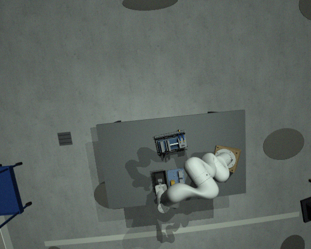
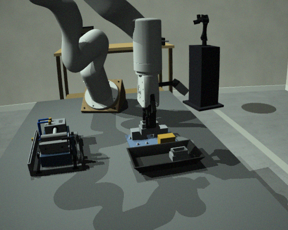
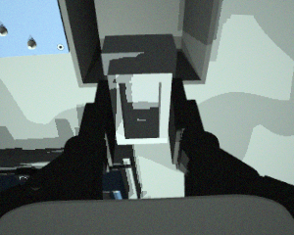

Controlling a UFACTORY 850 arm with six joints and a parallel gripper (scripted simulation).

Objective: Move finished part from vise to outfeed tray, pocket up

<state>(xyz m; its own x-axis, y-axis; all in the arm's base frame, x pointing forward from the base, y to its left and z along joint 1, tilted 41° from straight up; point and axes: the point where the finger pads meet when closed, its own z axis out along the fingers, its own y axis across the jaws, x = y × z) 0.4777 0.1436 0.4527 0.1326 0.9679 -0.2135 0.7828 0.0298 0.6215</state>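
The white arm [image 2: 89,62] stands on a wooden base plate [image 2: 120,85] at the far side of the grey table [image 2: 114,202], in the upper middle of the exterior view. Its last link points straight down, and the gripper [image 2: 149,119] hangs above the dark outfeed tray in the center of the frame.

The dark fingers are closed on the finished part [image 3: 142,108], a small grey block with a rectangular pocket. In the wrist view the part sits between the two fingers in the middle of the picture, and its pocket opening faces the camera. In the exterior view the part [image 2: 144,124] appears just at the fingertips, in front of two grey blocks [image 2: 139,132] that stand on the blue plate. The part only lines up with these blocks in this view.

A yellow block [image 2: 166,137] lies on the right end of the blue plate. In front of the plate, lower in the frame, is the dark outfeed tray [image 2: 139,151]. Another grey pocketed part [image 2: 178,153] already lies on the right half of its floor, pocket up. The held part is over the tray, above its left half.

The vise [image 2: 53,143] is at the left of the exterior view, well apart from the gripper. In the top view the vise [image 1: 171,141] is above the tray [image 1: 158,177] in the frame.
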